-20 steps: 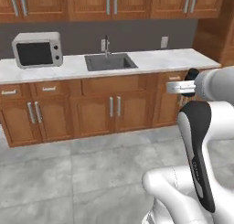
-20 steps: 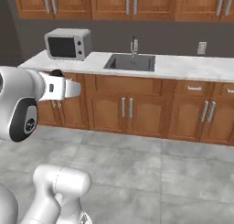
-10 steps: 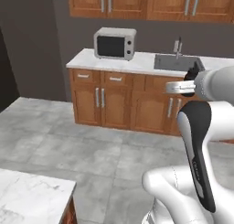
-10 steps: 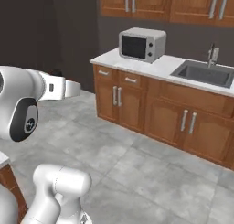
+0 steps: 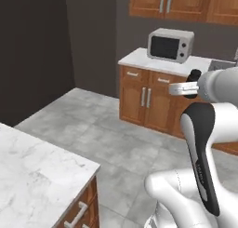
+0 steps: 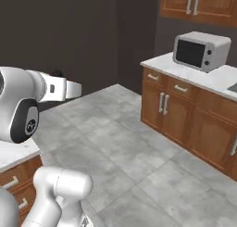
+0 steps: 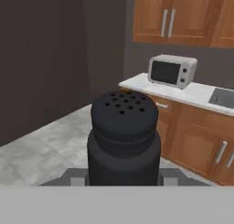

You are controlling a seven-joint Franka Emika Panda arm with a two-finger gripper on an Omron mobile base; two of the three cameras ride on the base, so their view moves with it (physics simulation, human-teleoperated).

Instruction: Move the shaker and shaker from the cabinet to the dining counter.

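Base is swinging left since earlier, dining worktop (image 5: 37, 171) entering at seven o'clock; my end effector (image 7: 123, 179) is gripping shaker (image 7: 123, 141), carrying; next, approach and set down.

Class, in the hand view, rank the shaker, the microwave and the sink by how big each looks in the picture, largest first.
1. shaker, looming because it sits right at the camera
2. microwave
3. sink, cut off by the edge, so its rank is unsure
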